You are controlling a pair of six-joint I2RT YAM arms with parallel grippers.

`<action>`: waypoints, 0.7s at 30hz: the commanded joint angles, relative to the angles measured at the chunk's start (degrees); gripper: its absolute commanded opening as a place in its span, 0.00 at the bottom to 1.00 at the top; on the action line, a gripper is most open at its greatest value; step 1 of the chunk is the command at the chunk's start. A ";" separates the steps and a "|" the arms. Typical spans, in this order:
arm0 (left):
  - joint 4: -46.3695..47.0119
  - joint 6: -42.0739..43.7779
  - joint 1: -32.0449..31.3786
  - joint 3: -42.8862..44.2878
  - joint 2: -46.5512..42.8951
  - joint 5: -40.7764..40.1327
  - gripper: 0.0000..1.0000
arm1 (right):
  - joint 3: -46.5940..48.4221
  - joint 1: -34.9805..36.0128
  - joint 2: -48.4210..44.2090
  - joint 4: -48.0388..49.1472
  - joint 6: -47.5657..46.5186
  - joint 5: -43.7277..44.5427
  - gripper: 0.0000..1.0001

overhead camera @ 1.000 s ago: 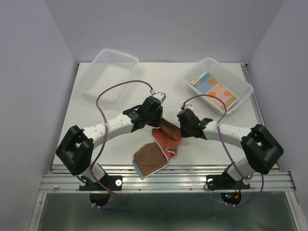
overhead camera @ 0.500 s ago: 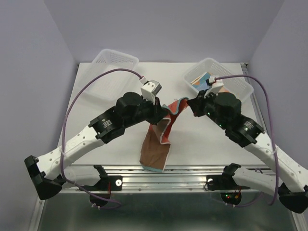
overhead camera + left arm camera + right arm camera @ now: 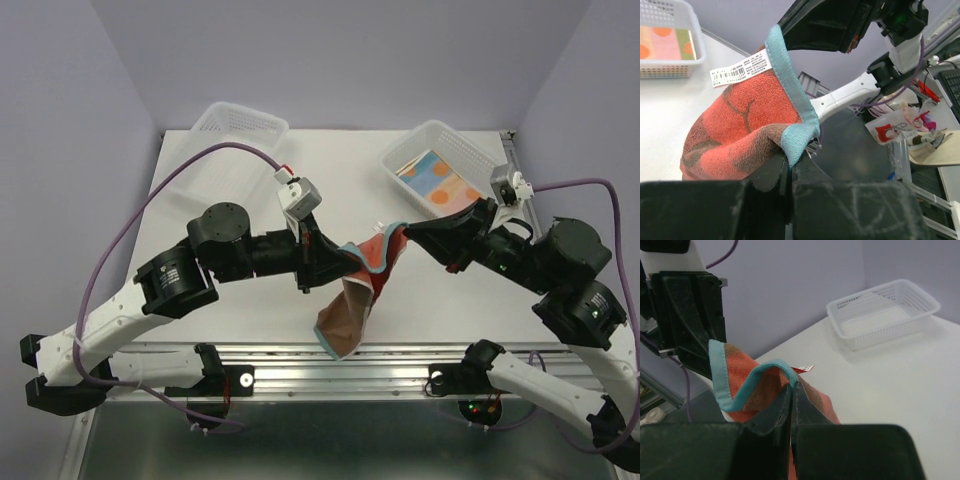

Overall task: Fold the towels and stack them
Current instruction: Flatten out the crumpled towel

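Brown towel [image 3: 350,305], coral-red on its other face and edged with a light blue hem [image 3: 790,85], hangs in the air between my two arms over the near middle of the white table [image 3: 230,330]. Its top edge is stretched between the claws and sags a little; the rest drops in a loose twisted fold toward the front edge of the table. I cannot tell from above whether the lowest tip touches the surface.

My left gripper [image 3: 790,162] is pinched tight on one corner: in its wrist view the jaws meet with only the blue hem squeezed between them. My right gripper [image 3: 791,390] is closed just as tightly on the other end of that edge, with the hem curling up out of the thin slit between its fingers. A white label [image 3: 740,71] sticks out of the hem near the right claw's end.

At the far left of the table sits a clear mesh basket [image 3: 215,120]. At the far right, a second mesh basket [image 3: 440,128] holds a folded pastel towel with orange dots [image 3: 445,182], lying flat on its floor, well apart from the towel I am holding.
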 commanded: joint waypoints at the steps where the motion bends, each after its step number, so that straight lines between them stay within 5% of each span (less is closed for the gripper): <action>1: -2.58 -0.34 -2.02 4.39 -0.88 0.94 0.00 | 4.42 0.32 -1.41 1.94 2.60 -6.99 0.01; 5: -3.90 -0.08 -2.54 2.82 -2.89 -3.36 0.00 | 3.98 0.32 -2.56 1.68 3.66 -0.78 0.01; 8: -7.32 -0.26 -2.46 2.20 -2.72 -14.06 0.00 | 2.67 0.32 -2.74 0.36 3.13 10.38 0.01; 12: -11.98 0.53 -2.46 6.49 3.41 -39.72 0.00 | 2.48 0.32 1.99 1.32 1.82 21.02 0.01; 17: -13.48 14.40 -2.37 22.03 16.85 -46.69 0.00 | 9.24 0.32 11.84 2.63 -2.84 37.45 0.01; 21: -19.36 26.08 -0.71 42.65 28.45 -50.64 0.00 | 16.36 0.32 18.96 6.92 -8.20 46.87 0.01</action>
